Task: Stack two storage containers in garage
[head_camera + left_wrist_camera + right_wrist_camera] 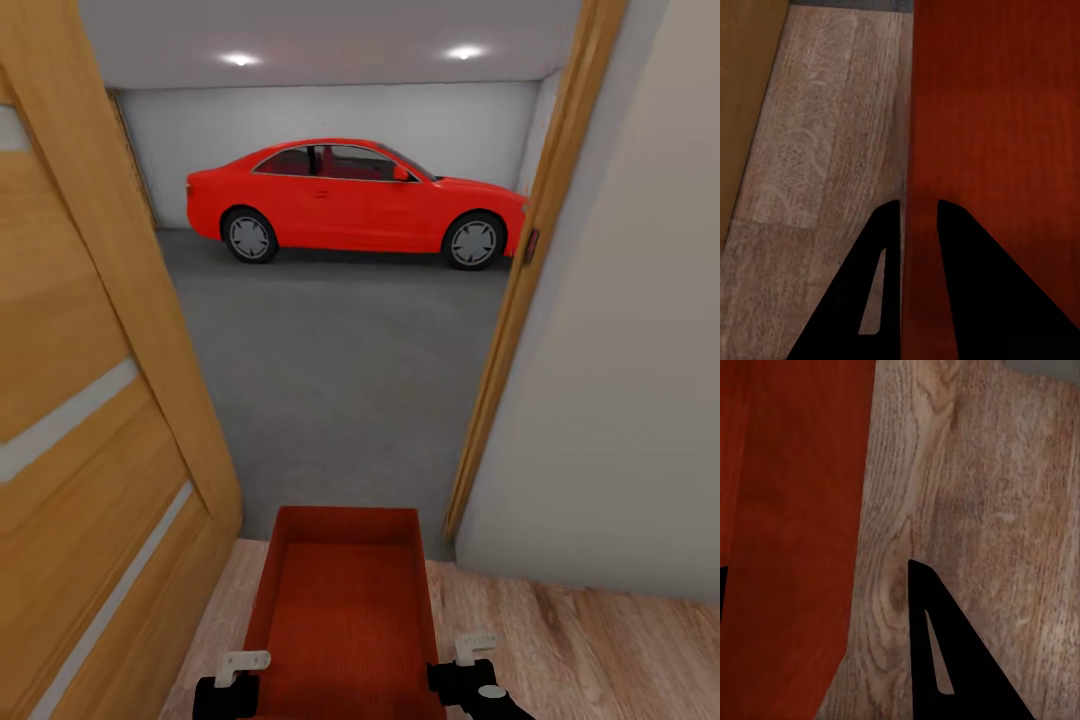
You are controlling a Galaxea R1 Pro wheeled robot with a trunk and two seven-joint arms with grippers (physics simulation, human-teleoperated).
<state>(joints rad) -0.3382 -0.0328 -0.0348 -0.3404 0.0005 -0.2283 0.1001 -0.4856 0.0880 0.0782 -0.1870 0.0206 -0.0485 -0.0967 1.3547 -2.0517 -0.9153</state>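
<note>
Wood-plank floor (560, 640) under me ends at the doorway; beyond, dark-grey concrete garage floor (340, 380) carries the red car (350, 200).

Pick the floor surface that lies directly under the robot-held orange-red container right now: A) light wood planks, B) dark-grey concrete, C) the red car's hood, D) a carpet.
A: both wrist views show wood planks beside the container, and the concrete floor begins only beyond the doorway.
</note>
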